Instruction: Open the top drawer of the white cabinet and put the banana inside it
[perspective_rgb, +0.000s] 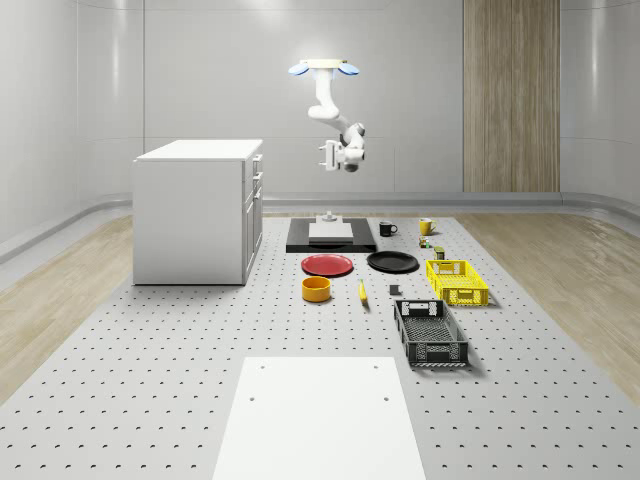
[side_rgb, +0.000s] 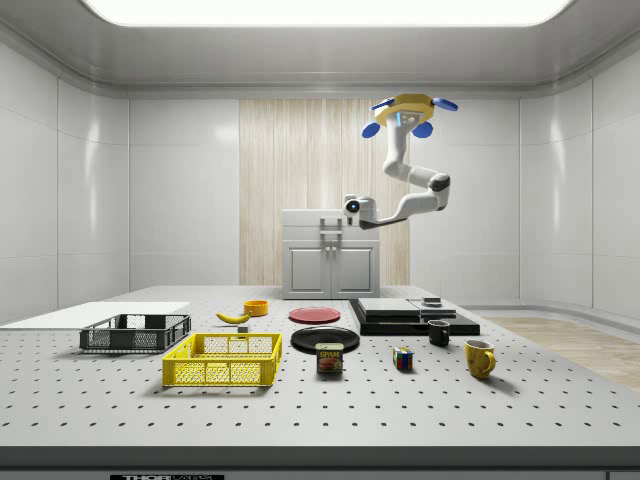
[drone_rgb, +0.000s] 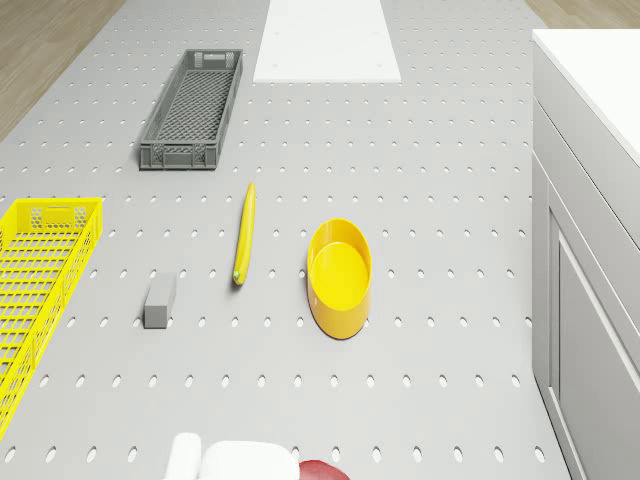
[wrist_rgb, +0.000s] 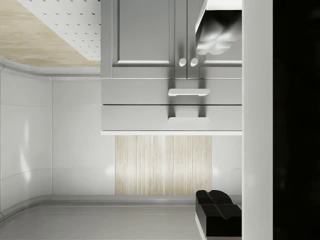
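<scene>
Fingertips (wrist_rgb: 217, 197) at wrist view's upper right and lower right, spacing wide. Hovered drone (perspective_rgb: 323, 68) above black slab (perspective_rgb: 331, 236); gripper (perspective_rgb: 327, 157) faced white cabinet (perspective_rgb: 197, 211). Banana (perspective_rgb: 362, 291) mid-table.

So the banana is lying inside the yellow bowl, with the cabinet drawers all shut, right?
Not quite. The banana lies on the table beside the bowl, apart from it, as the drone view shows. The cabinet drawers do look shut in the wrist view.
</scene>
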